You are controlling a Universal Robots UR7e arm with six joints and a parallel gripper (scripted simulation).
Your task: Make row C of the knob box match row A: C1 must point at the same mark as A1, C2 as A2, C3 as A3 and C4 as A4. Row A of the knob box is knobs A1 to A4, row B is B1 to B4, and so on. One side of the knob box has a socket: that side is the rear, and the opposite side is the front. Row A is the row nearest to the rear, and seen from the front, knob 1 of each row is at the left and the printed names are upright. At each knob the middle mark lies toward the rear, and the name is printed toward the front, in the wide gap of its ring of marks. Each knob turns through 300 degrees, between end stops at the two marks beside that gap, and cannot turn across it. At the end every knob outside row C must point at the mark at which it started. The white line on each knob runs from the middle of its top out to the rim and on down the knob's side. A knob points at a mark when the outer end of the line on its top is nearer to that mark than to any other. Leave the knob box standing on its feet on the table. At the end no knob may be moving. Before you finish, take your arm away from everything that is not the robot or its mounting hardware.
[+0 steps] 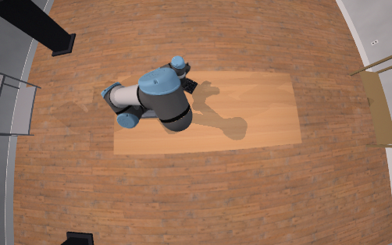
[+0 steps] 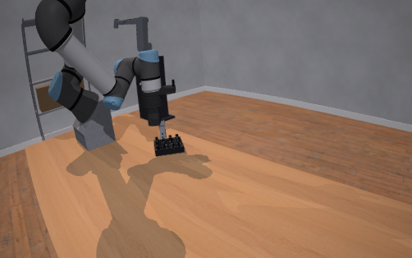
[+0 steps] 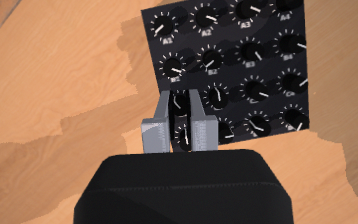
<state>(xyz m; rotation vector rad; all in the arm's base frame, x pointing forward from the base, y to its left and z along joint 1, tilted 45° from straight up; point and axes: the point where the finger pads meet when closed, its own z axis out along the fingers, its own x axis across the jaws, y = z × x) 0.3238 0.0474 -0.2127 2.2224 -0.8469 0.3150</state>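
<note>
The black knob box (image 1: 190,85) (image 2: 169,145) (image 3: 190,44) stands on its feet on the wooden table (image 1: 254,109) (image 2: 246,197). In the wrist view it lies turned, with row A at the top and row D nearest the gripper body. My gripper (image 3: 180,105) (image 2: 162,133) reaches straight down onto the box's left column. Its fingers are shut on knob C1 (image 3: 177,104), whose white line shows between the fingertips. Knob D1 (image 3: 184,135) shows lower between the finger shafts. Knob A1 (image 3: 162,27) lies two rows beyond. In the overhead view the arm hides only part of the box.
The arm's grey pedestal (image 2: 94,131) stands on the table just left of the box. A metal shelf rack (image 2: 33,82) is at the back wall. The arm's shadow (image 2: 139,230) falls across the table in front of the box.
</note>
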